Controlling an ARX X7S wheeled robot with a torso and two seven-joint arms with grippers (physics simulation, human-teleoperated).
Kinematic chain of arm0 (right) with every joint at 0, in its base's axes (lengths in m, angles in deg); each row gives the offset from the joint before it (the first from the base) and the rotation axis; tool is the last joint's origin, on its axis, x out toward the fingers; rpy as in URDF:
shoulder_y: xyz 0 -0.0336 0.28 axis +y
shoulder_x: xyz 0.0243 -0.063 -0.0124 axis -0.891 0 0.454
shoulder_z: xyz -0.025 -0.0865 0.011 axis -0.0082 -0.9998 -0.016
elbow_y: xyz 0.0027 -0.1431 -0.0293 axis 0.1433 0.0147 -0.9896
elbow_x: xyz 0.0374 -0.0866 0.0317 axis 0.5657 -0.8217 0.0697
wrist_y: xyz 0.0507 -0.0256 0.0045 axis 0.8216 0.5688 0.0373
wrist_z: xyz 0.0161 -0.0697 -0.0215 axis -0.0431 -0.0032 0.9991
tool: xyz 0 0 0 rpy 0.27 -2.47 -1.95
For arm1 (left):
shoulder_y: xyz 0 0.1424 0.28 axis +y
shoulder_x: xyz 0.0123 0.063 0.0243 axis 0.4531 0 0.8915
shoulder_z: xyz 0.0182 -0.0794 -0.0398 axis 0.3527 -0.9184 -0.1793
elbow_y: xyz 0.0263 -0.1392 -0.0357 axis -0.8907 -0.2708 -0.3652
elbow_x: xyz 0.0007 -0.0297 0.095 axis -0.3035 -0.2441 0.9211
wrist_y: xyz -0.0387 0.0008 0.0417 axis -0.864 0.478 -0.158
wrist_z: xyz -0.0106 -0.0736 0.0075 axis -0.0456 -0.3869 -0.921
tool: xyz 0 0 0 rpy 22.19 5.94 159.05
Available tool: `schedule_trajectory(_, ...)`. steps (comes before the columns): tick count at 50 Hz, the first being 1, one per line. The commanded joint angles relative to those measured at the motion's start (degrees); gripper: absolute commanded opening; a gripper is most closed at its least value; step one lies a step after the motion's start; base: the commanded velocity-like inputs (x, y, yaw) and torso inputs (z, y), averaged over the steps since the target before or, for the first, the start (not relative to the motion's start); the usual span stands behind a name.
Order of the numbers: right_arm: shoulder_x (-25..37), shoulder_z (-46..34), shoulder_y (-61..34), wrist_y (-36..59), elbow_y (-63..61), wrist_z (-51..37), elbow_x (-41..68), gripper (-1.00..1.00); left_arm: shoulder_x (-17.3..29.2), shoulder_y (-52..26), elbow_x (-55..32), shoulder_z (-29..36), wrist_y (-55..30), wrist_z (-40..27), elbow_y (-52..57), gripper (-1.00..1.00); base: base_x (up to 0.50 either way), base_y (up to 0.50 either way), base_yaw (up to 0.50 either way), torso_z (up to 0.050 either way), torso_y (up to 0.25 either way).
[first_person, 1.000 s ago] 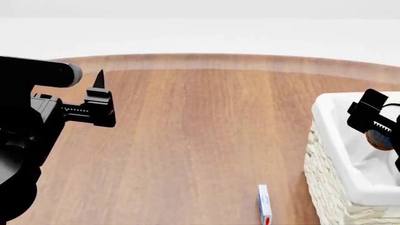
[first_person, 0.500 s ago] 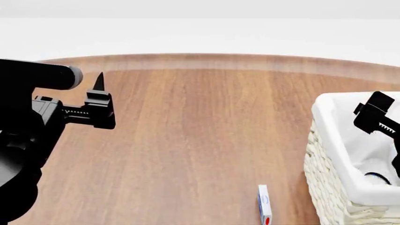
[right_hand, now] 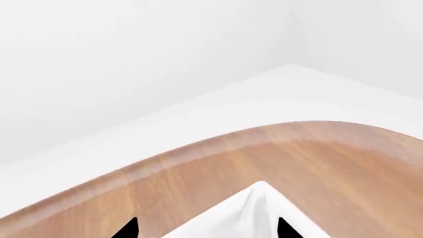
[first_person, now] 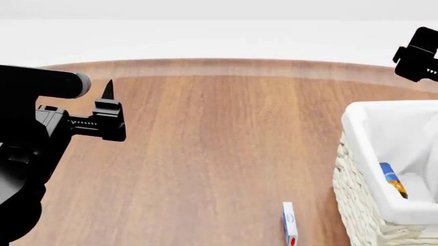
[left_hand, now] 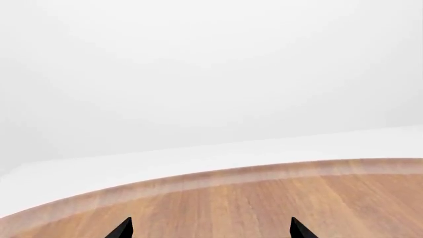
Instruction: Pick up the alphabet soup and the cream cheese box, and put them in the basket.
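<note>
**Inspector A:** Head view first. What is recorded?

**Inspector B:** The basket point(first_person: 356, 169) is seen at the table's point(first_person: 219, 143) right edge. The alphabet soup point(first_person: 391, 179) is found inside it, lying tilted against the white liner. The cream cheese box point(first_person: 290, 224) is noted standing on edge at the table's near edge, just beside the basket's woven wall but apart from it. The left gripper point(first_person: 110, 115) is held above the table's left side; one fingertip is visible, so its spread cannot be judged here. The right gripper point(first_person: 419, 56) is seen raised past the basket's far end, partly cut off.

**Inspector A:** Left wrist view?

**Inspector B:** Two fingertips point(left_hand: 122, 229) are shown wide apart, nothing between them; the table's far edge is seen beyond.

**Inspector A:** Right wrist view?

**Inspector B:** Its fingertips point(right_hand: 129, 229) are likewise shown spread, empty, with a liner corner point(right_hand: 254, 208) between and below them.
</note>
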State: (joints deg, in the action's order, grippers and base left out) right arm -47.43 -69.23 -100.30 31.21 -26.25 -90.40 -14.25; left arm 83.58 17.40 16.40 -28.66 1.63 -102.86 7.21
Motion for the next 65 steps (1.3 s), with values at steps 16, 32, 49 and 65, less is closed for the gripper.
schedule_trajectory(16, -8.5, -6.3, -13.8, 14.5, -3.6, 8.3, 3.4, 1.0, 0.2, 0.1, -0.2, 0.4, 0.4, -0.3, -0.3, 1.0, 0.0, 0.0, 0.0, 0.0, 0.0)
schedule_trajectory(32, -13.9, -10.2, -15.1, 19.4, 2.1, 13.5, 4.0, 1.0, 0.3, -0.2, -0.6, 0.3, 0.5, -0.4, -0.3, 1.0, 0.0, 0.0, 0.0, 0.0, 0.0)
schedule_trajectory(49, -21.6, -15.9, -13.3, 18.9, 19.8, 23.2, -0.2, 1.0, 0.6, -0.2, -0.9, 0.3, 0.9, -0.5, -0.6, 1.0, 0.0, 0.0, 0.0, 0.0, 0.0)
schedule_trajectory(65, -25.0, -18.3, -12.0, 17.0, 30.1, 29.8, -2.7, 1.0, 0.7, -0.2, -1.0, 0.6, 1.0, -0.7, -0.8, 1.0, 0.0, 0.0, 0.0, 0.0, 0.0)
